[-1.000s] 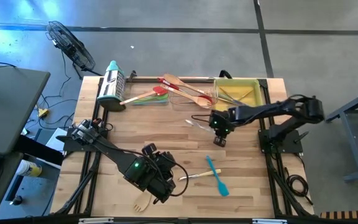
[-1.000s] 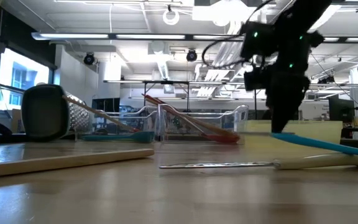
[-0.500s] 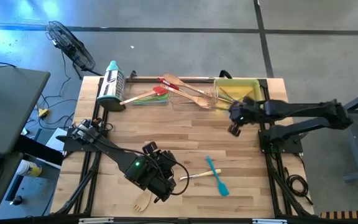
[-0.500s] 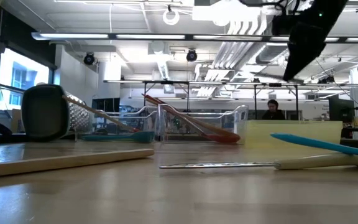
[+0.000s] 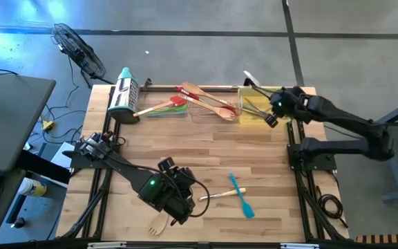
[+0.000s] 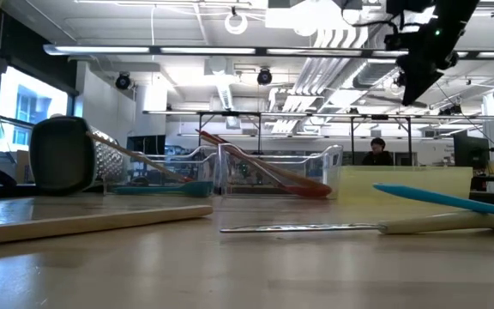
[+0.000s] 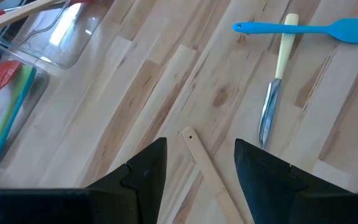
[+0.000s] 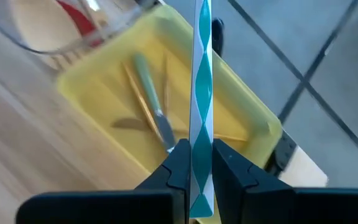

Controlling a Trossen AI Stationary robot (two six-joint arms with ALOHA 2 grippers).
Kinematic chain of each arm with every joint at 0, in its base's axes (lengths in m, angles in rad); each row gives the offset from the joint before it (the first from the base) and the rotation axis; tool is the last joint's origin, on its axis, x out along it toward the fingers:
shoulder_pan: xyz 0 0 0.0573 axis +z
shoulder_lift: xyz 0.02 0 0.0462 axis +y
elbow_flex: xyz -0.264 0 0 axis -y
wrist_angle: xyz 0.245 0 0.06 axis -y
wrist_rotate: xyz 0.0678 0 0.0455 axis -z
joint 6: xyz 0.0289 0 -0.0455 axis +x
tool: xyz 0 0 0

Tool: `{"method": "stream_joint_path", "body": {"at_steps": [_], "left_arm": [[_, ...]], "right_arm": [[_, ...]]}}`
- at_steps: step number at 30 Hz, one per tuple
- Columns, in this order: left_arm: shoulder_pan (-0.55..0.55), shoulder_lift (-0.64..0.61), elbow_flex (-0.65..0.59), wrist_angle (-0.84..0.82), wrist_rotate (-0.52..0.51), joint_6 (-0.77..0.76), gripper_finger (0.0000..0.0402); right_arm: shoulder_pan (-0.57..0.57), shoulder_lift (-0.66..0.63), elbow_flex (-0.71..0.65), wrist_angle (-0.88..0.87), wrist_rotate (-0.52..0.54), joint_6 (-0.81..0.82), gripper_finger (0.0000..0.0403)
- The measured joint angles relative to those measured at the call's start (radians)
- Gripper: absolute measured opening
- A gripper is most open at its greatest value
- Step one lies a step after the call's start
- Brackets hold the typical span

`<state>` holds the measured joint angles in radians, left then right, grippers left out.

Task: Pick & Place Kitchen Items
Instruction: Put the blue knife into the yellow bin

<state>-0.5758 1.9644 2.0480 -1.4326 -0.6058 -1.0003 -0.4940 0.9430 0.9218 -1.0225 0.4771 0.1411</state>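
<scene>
Desk [image 5: 185, 138] carries everything; taking the yellow tray [image 5: 282, 97] at its far right corner as landmark. Right arm reaches over that tray, right end effector [image 8: 194, 163] clenched on a slim teal-and-white striped utensil [image 8: 201, 93] (looks like a knife or straw-like stick, can't tell which), held above the tray's inside, not touching it. Tray already holds a few utensils, a green-handled knife [image 8: 151, 99] among them.

Left arm waits at the desk's near edge, well apart from the tray. Left end effector [image 7: 197, 165] has fingers spread, grasping nothing, hovering over a pale wooden handle [image 7: 207, 171].

Just beside the tray on its left: clear tray [image 5: 213, 105] with wooden spoons and a red spatula [image 5: 184, 93]; further left the box grater [image 5: 124, 93]. Well apart from the tray, toward the near edge: blue spatula [image 5: 240, 196] crossing a small knife [image 5: 216, 196], and a wooden fork [image 5: 159, 225] near the left arm.

Step in hand: placing, carry phase about done. Next move likely calls for lowering the striped utensil into the yellow tray and releasing. Several items still loose on the desk, so task is partway.
</scene>
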Motion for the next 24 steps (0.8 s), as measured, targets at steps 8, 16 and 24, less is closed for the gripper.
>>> {"method": "stream_joint_path", "body": {"at_steps": [8, 16, 24], "left_arm": [[0.000, 0.000, 0.000, -0.032, 0.014, -0.027, 0.0180], [0.000, -0.009, 0.000, -0.069, 0.016, -0.044, 0.0180], [0.000, -0.015, 0.000, -0.110, 0.014, -0.053, 0.0180]], "right_arm": [[-0.207, 0.080, 0.000, 0.021, -0.119, -0.130, 0.0030], [-0.301, 0.214, -0.008, 0.027, -0.184, -0.174, 0.0030], [-0.305, 0.288, -0.052, 0.057, -0.242, -0.176, 0.0030]]}}
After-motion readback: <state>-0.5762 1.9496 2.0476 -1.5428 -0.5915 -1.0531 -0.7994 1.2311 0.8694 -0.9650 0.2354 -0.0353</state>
